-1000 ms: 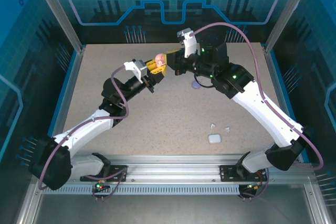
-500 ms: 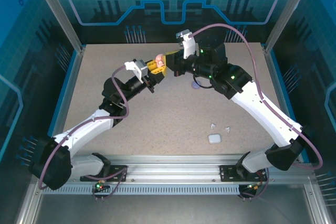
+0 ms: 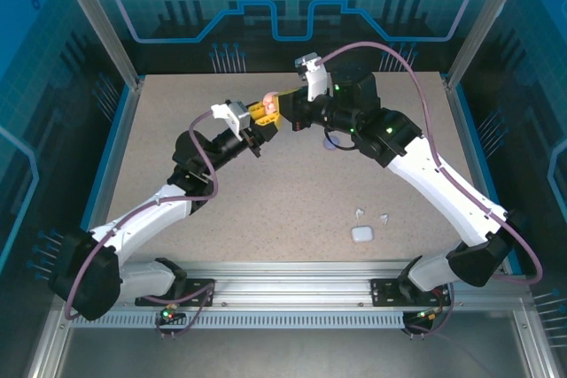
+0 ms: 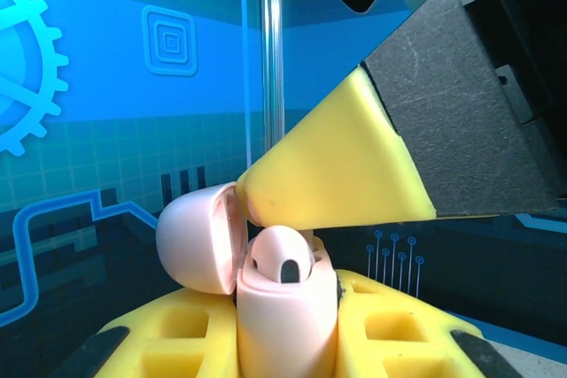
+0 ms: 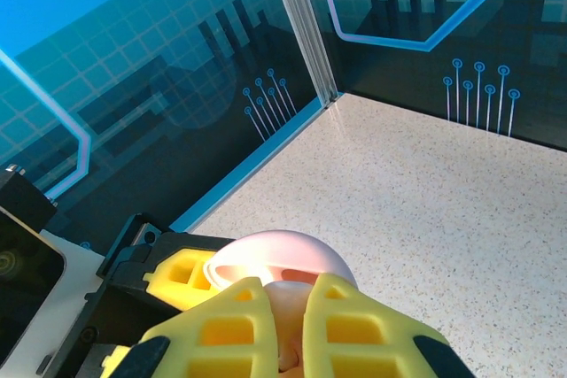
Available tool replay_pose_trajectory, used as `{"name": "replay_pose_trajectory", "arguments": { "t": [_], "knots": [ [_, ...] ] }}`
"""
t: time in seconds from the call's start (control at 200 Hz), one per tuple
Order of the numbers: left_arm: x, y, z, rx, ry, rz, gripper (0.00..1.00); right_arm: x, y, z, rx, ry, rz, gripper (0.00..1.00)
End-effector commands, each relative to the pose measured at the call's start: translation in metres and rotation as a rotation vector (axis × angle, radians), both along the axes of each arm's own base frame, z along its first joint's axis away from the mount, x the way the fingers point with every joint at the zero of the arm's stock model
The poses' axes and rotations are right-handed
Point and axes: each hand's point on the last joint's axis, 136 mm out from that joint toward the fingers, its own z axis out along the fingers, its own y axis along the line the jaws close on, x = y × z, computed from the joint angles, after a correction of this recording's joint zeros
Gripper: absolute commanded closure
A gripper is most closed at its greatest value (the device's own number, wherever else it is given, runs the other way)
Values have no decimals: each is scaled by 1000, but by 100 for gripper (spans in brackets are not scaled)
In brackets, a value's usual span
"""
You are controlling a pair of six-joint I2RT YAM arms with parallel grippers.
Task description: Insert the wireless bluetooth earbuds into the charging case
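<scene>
Since the earlier frame we see the right arm shifted slightly left, bringing its fingers in on the pink case; left arm same spot.

Left side: the left gripper (image 4: 282, 307) is raised over the far middle of the table (image 3: 292, 192), clamped on the pink charging case (image 4: 285, 329), which stands upright between its yellow fingers (image 4: 177, 338). The lid (image 4: 197, 238) is flipped open to the left in the left wrist view. A pink earbud (image 4: 282, 260) sits in the case's mouth with its head poking up.

Centre: the right gripper (image 5: 285, 288) meets it from the other side, jaws closed almost together. In the left wrist view we see one yellow fingertip (image 4: 266, 196) touching the inner edge of the lid, just above the earbud. We can't tell whether it presses on the earbud itself.

Right side, top view: a purple case (image 3: 330, 142) lies on the table partly hidden under the right arm. Nearer the bases we see a white earbud (image 3: 359, 213) and a second white earbud (image 3: 384, 217) lying apart from each other, with a white case (image 3: 361, 234) closed just in front of them.
</scene>
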Motion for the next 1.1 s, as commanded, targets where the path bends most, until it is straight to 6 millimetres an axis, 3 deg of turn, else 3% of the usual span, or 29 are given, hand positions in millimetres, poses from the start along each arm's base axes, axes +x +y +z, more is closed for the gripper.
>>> {"name": "replay_pose_trajectory", "arguments": {
  "t": [0.0,0.095,0.235,0.31,0.575,0.68,0.87,1.095],
  "knots": [
    [-12,0,29,-24,-100,-13,100,1,3,-14,-30,22,-3,91],
    [-11,1,29,-25,-100,-8,100,-1,3,-17,-36,31,4,88],
    [-11,0,28,-22,-95,-10,100,-1,-2,-10,-15,34,-25,69],
    [-11,0,27,-21,-92,-12,100,0,-7,4,12,19,-43,58],
    [-7,-2,22,-22,-71,-17,100,0,-24,62,122,-47,-66,42],
    [-6,-2,19,-20,-63,-18,100,6,-34,72,151,-33,-90,39],
    [-7,-7,13,-8,-36,-51,100,37,-44,49,94,97,-128,37],
    [-9,-17,6,-8,22,-121,100,69,-30,0,-61,245,-128,38]
  ]
}}
